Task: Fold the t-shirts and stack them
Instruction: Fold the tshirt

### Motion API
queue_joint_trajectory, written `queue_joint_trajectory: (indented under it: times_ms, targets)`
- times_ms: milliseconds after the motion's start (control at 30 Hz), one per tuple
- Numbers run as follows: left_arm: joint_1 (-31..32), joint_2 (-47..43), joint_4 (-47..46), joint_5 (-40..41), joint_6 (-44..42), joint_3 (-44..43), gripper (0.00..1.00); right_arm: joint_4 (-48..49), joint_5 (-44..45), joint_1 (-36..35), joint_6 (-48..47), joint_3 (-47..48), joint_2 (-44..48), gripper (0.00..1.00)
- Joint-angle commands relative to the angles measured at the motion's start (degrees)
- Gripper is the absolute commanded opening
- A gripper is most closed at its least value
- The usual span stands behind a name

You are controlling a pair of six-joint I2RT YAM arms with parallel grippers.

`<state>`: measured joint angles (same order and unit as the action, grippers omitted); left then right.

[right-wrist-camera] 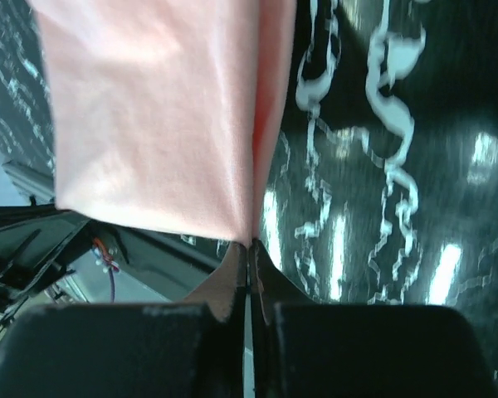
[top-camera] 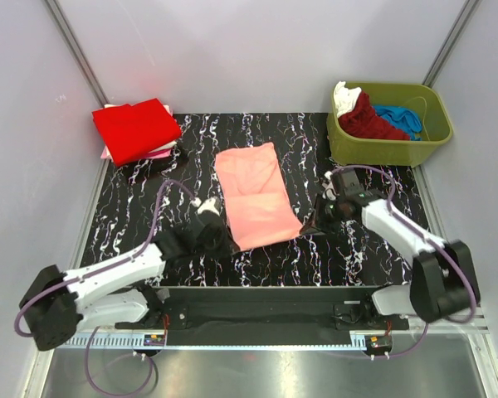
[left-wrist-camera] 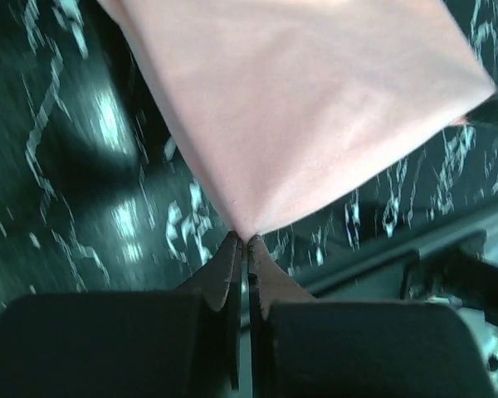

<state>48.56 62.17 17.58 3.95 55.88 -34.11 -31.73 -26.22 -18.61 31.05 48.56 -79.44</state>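
Observation:
A salmon-pink t-shirt (top-camera: 256, 193), folded into a long strip, lies in the middle of the black marbled table (top-camera: 149, 224). My left gripper (top-camera: 220, 238) is shut on its near left corner, and the cloth (left-wrist-camera: 307, 108) spreads from the closed fingertips (left-wrist-camera: 232, 253). My right gripper (top-camera: 311, 225) is shut on its near right corner, with the cloth (right-wrist-camera: 158, 116) pinched at the tips. A folded bright red t-shirt (top-camera: 135, 128) tops a stack at the far left, over pale pink cloth (top-camera: 159, 153).
An olive-green tub (top-camera: 390, 124) stands at the far right, holding white (top-camera: 345, 98), dark red (top-camera: 373, 121) and blue (top-camera: 398, 118) cloth. The table's near edge and a black rail (top-camera: 257, 298) lie just to the near side of the grippers.

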Motion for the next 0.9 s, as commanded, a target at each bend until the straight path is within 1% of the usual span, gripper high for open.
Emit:
queue_joint_trajectory:
  times_ms: [0, 33, 100, 167, 233, 333, 367, 400, 467, 500, 633, 733, 800, 867]
  targets:
    - [5.8, -6.1, 6.8, 4.7, 8.4, 1.2, 0.00, -8.3, -0.9, 0.3, 2.8, -2.1, 8.9, 0.00]
    - [7.2, -7.4, 8.8, 5.3, 9.7, 1.2, 0.00, -9.9, -0.8, 0.3, 2.9, -2.3, 12.6, 0.00]
    - [10.5, -10.3, 11.1, 6.7, 12.3, 0.0, 0.00, -14.0, -1.2, 0.3, 2.8, -2.7, 15.8, 0.00]
    - [11.5, -11.0, 14.0, 6.8, 12.7, -1.4, 0.00, -16.1, -1.9, 0.3, 3.1, -2.4, 19.6, 0.00]
    - [11.8, -10.8, 17.7, 7.0, 12.2, -4.8, 0.00, -18.1, -2.4, 0.3, 3.6, -1.2, 22.0, 0.00]
    - [11.7, -10.6, 22.0, 8.1, 10.1, -10.6, 0.00, -21.4, -0.3, 0.3, 3.0, 4.1, 21.9, 0.00]
    - [11.7, -10.1, 23.2, 9.8, 9.3, -12.4, 0.00, -22.0, 0.4, 0.3, 2.5, 5.7, 21.3, 0.00]
    - [11.0, -9.4, 24.2, 10.5, 7.3, -15.9, 0.00, -22.5, 1.7, 0.4, 2.3, 9.0, 20.6, 0.00]
    - [9.0, -6.8, 27.1, 10.1, 3.8, -19.1, 0.00, -23.6, 4.3, 0.4, 1.2, 12.3, 17.7, 0.00]
    - [6.7, -5.9, 28.0, 9.7, 2.6, -21.4, 0.00, -24.1, 5.1, 0.3, 0.7, 15.6, 16.5, 0.00]
    - [0.1, -2.5, 26.3, 5.3, -2.7, -24.2, 0.00, -24.1, 8.7, 0.8, -1.9, 23.0, 8.9, 0.00]
    - [-5.3, 1.1, 25.0, 0.7, -6.3, -26.0, 0.00, -23.1, 9.1, 1.6, -3.1, 27.9, 3.4, 0.00]
    - [-8.9, 2.9, 23.9, -0.9, -8.7, -27.6, 0.00, -22.3, 8.7, 2.3, -3.4, 31.0, 0.8, 0.00]
    - [-10.9, 5.8, 23.4, -3.3, -10.8, -28.6, 0.00, -21.5, 8.3, 2.7, -3.5, 32.6, -3.2, 0.00]
